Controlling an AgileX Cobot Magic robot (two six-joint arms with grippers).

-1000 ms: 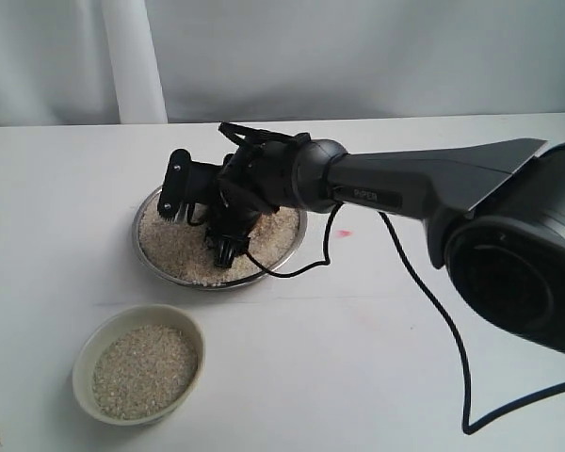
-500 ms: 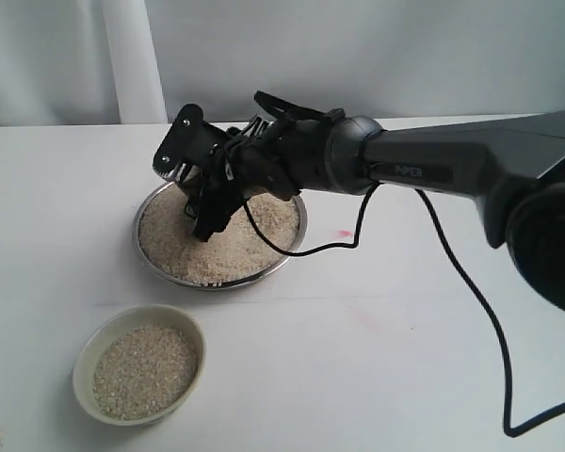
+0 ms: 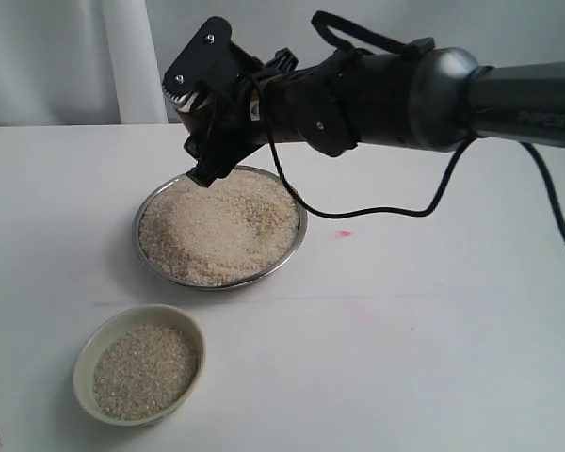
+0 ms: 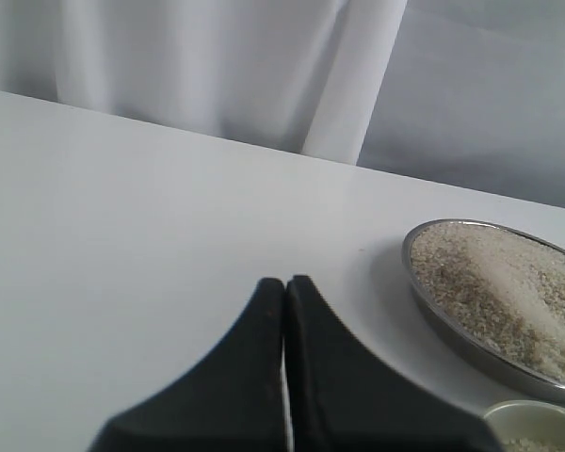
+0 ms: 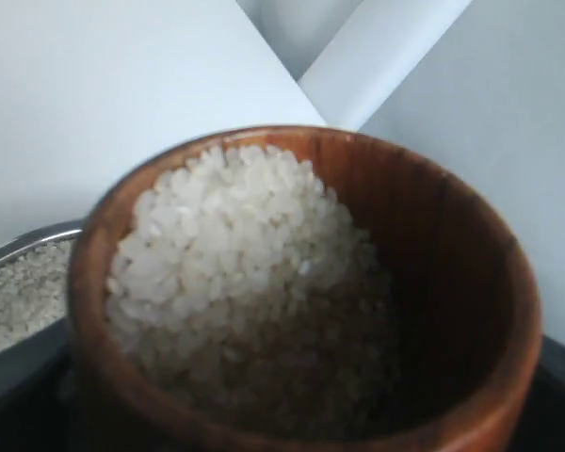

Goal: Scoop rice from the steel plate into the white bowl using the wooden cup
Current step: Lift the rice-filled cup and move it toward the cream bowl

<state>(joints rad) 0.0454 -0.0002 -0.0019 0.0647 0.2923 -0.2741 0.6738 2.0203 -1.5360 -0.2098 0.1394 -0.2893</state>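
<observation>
Outside view: the right gripper (image 3: 204, 122) is hovering over the plate's (image 3: 299, 231) far rim, with the arm reaching in nearly level from the right. The bowl (image 3: 87, 350) is sitting well apart, toward the camera and a bit left, so that's probably where it needs to swing. On the left wrist cam, the left gripper (image 4: 284, 315) is parked near the plate with its jaws pressed together. On the right wrist cam, the right gripper is clamping the cup (image 5: 471, 282), which is loaded with rice (image 5: 235, 264).

We see that the right pincer (image 3: 212, 149) has lifted out of the rice (image 3: 217, 231) on the steel plate (image 3: 289, 256). It now hangs above the far rim, carrying the wooden cup (image 5: 452, 311) up full.
</observation>
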